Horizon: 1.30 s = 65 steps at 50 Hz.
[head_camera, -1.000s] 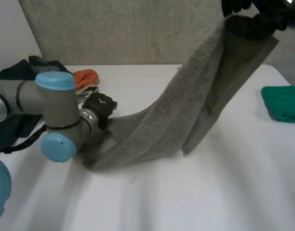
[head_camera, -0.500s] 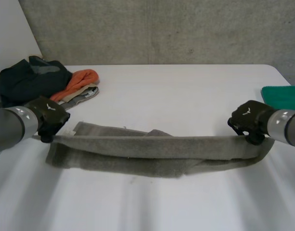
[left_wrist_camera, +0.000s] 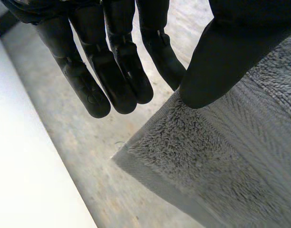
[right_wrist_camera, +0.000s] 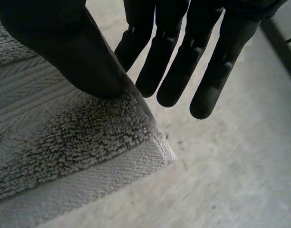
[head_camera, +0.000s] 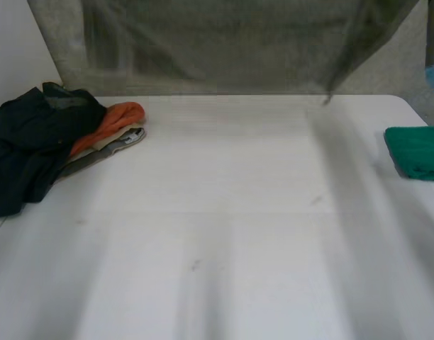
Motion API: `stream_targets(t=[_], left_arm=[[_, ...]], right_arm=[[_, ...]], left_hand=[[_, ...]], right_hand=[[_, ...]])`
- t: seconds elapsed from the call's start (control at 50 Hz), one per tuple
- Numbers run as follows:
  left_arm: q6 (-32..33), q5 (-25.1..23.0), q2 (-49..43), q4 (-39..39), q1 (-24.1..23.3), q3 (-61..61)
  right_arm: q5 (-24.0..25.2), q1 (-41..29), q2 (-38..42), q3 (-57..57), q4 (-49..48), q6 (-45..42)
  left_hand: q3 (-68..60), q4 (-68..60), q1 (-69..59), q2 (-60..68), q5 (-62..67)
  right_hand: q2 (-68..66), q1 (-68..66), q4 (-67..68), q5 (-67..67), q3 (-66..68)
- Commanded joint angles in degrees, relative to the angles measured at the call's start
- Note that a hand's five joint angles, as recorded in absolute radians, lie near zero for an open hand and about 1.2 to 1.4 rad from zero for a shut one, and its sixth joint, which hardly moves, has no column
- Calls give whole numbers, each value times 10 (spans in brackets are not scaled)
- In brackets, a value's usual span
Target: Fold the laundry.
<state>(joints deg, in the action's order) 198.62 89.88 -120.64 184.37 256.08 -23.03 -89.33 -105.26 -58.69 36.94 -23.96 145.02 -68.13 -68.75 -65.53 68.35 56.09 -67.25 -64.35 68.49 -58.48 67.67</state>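
Note:
A grey towel point(head_camera: 224, 42) hangs spread wide above the table's far edge, its lower hem just above the tabletop line. My left hand point(left_wrist_camera: 112, 61) holds one upper corner of the towel point(left_wrist_camera: 221, 161), with the thumb pressing the cloth against the straight fingers. At the other upper corner of the towel point(right_wrist_camera: 64, 142), my right hand point(right_wrist_camera: 183, 57) pinches the same way, thumb on the terry pile near the hem. The towel is taut between the two corners.
A pile of dark clothes point(head_camera: 32, 134) with an orange garment point(head_camera: 114, 117) lies at the table's far left. A green folded cloth point(head_camera: 415, 152) sits at the right edge. The white table point(head_camera: 224, 234) spreads below the towel.
The towel, which lay stretched low over the table half a second ago, has been lifted high and now hangs spread. Both hands rose out of the head view.

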Motion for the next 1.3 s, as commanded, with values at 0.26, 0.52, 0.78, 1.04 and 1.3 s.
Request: stream_targets(t=[0.26,0.52,0.78,1.04,1.3], left_arm=[[-3,-20,-17,35,10,-299],[119,-21,-1,-1,-1,-549],[309,33,226,-297,-44,-770],[284,19,164,-227,-54,-647],[253,85,-48,-132,-77,-401]], right_arm=[[56,29,26,182,29,19],[107,71,66,294,230,-3],[151,152,-157,535,556,-345],[152,119,-105,508,372,-261],[118,70,23,380,125,-110]], left_hand=[[-119,-113,-145,116,139],[-119,-113,-145,116,139],[-119,-113,-145,116,139],[-119,-113,-145,116,139],[-119,-113,-145,116,139]], right_hand=[[-127,-157,115,-115,123],[-127,-157,115,-115,123],[-127,-157,115,-115,123],[-127,-157,115,-115,123],[-127,-157,115,-115,123]])
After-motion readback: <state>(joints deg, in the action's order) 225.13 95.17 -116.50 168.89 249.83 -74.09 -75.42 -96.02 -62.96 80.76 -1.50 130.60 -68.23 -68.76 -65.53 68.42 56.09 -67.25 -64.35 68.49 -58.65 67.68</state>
